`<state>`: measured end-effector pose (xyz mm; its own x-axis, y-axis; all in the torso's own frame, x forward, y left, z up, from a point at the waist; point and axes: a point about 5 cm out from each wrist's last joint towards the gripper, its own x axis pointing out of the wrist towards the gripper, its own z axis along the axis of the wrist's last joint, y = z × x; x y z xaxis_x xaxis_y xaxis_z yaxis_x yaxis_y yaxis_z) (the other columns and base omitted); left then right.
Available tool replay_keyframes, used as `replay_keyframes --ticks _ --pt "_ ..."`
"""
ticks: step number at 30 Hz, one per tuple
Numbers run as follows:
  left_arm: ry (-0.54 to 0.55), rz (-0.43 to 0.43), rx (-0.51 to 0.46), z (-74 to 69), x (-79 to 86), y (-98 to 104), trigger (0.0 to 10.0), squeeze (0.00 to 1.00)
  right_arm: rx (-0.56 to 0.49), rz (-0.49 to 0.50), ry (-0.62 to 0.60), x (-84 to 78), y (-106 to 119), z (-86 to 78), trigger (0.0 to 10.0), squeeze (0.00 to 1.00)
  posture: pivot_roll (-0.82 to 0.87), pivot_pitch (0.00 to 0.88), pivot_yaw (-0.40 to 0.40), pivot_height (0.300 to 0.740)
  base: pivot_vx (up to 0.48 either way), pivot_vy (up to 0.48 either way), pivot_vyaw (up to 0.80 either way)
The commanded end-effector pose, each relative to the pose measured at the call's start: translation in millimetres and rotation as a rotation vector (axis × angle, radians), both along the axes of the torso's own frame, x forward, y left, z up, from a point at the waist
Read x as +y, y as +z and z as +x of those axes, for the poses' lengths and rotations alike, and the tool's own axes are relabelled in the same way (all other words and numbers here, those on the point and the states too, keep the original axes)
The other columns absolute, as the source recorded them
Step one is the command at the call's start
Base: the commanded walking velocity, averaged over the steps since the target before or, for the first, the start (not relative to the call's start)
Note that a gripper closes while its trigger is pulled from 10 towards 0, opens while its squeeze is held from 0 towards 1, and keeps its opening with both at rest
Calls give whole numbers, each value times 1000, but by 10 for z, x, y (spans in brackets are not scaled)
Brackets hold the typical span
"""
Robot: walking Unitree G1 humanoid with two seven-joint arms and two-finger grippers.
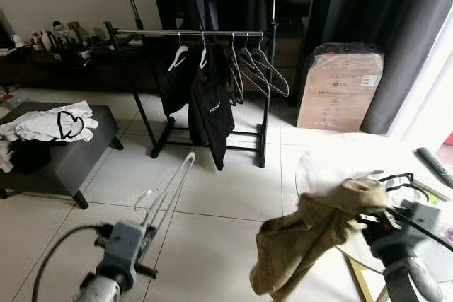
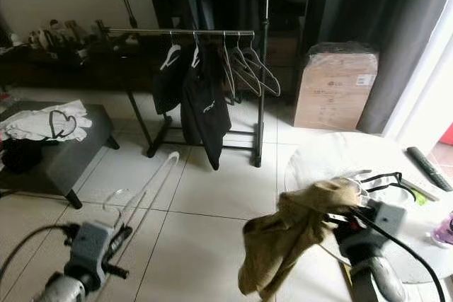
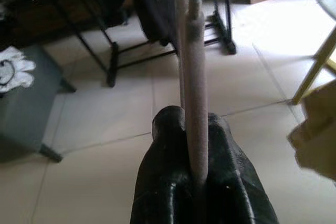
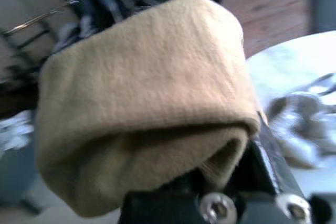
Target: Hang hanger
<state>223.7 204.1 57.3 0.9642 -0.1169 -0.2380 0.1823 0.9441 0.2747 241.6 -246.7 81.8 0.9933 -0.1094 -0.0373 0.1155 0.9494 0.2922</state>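
Biggest risk as we judge it: the hanger [image 1: 166,192] sits in our left pincer [image 3: 195,182] by a thin grip only, fingers [image 3: 157,192] pressed together on its padded bar, w/ the rounded end sticking far out toward the rack [image 1: 191,33]. A long lever like that could twist or slip in the grip while we walk up, and the hook may then miss the rail or knock the hangers already on it. The rack is still well apart from us, across open floor, so there's plenty of travel for that to happen.

Second worry: our right pincer [image 1: 379,221] is pinching a tan garment [image 1: 311,235] (bunched, drooping low on the rack side of the arm). It could snag the black clothes [image 1: 205,104] on the rack, or drag. It's not on the hanger yet, so hanging now may leave the job half done.

The hanger itself: pale, slim, velvety-looking bar in the wrist view, thin wire-like outline from the head, pointing at the rack's foot. It's held nearly level above the floor, short of the rack.
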Motion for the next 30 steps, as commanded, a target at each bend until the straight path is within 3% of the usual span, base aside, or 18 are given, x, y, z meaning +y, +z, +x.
replay_keyframes --ticks 1,5,6,7,10,12,15,25,30 --pt "12 54 -43 2 9 20 10000 0 -52 -63 -57 -46 137 -30 0 0 -96 0 22 740 0 0 0" --pt "58 52 -79 -34 -13 19 10000 0 -21 -74 -136 -36 108 -91 0 0 -92 0 15 740 0 0 0" --pt "99 36 -84 -56 15 16 10000 0 -16 -79 -185 -53 132 -103 8627 0 -91 0 14 740 0 0 0" --pt "114 27 -84 -67 29 11 10000 0 -17 -84 -202 -63 151 -103 10000 0 -91 0 15 740 0 0 0" --pt "127 17 -81 -78 41 -2 10000 0 -35 -82 -252 -101 205 -97 10000 0 -92 4 13 740 0 0 0" --pt "133 3 -82 -71 37 -10 10000 0 -48 -134 -287 -121 268 -71 10000 0 -92 3 10 740 0 0 0" --pt "141 -29 -96 -54 30 9 10000 0 -80 -197 -291 -111 382 -20 10000 0 -88 6 11 740 0 0 0" --pt "145 -33 -108 -14 13 34 10000 0 -205 -270 -283 -31 767 158 10000 0 -86 15 14 740 139 0 0" --pt "153 -37 -118 3 8 46 10000 0 -186 -281 -284 -12 739 215 10000 0 -74 24 8 740 332 0 0"
